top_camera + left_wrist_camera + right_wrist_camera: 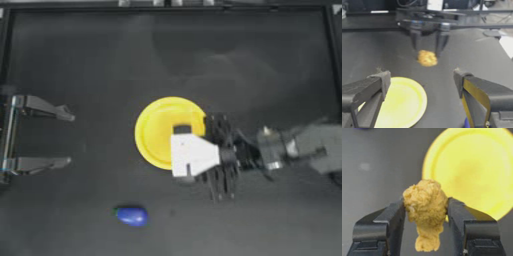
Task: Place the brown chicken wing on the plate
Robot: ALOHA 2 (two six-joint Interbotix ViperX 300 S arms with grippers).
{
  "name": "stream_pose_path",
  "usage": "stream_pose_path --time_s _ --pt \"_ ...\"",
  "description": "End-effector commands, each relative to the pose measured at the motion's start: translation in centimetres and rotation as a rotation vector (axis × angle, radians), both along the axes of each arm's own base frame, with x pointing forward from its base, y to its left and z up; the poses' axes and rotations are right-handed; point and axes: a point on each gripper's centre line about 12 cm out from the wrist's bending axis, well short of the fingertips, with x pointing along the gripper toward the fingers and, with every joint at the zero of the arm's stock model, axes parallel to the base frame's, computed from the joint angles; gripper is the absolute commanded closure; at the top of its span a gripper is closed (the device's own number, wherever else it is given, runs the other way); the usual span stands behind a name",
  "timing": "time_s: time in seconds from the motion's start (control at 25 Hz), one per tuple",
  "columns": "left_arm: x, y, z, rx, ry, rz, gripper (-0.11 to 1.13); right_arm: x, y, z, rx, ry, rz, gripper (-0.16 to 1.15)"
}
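While the right end effector (425,203) clamps the small, lumpy, golden-tan breaded chicken wing (425,208) between its two dark jaws at lower centre of the right wrist view, the round bright yellow plastic plate with a raised rim (475,175) fills the upper right behind it. Judging by its rough crumbed skin, the wing looks light, fairly stiff and not slippery; the hold across its thick upper lump seems sound. From above, that end effector sits over the plate's (153,130) lower right edge at mid-frame. Farther off, at far left, the left end effector (57,137) waits parked with jaws spread wide. A glossy blue rounded object with a green tip (131,216) lies on the dark surface (80,60) at lower centre, well apart from the plate.
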Motion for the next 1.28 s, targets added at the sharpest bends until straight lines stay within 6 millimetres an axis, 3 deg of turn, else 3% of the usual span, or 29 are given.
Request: stream_pose_path --time_s 0.04,0.64,0.92,1.28 --pt "0.5 0.1 0.8 0.0 -0.011 0.002 -0.01 1.3 -2.0 1.8 0.023 -0.047 0.009 0.57" --pt "0.5 0.0 0.7 0.002 -0.009 0.001 -0.01 5.8 -7.4 -2.7 0.009 0.082 0.075 0.57" --pt "0.5 0.0 0.7 0.002 -0.009 0.001 -0.01 6.4 -8.4 -5.7 0.036 0.13 0.076 0.57" --pt "0.5 0.0 0.5 0.002 -0.005 0.0 -0.01 6.8 -9.1 -6.8 0.031 0.145 0.071 0.57"
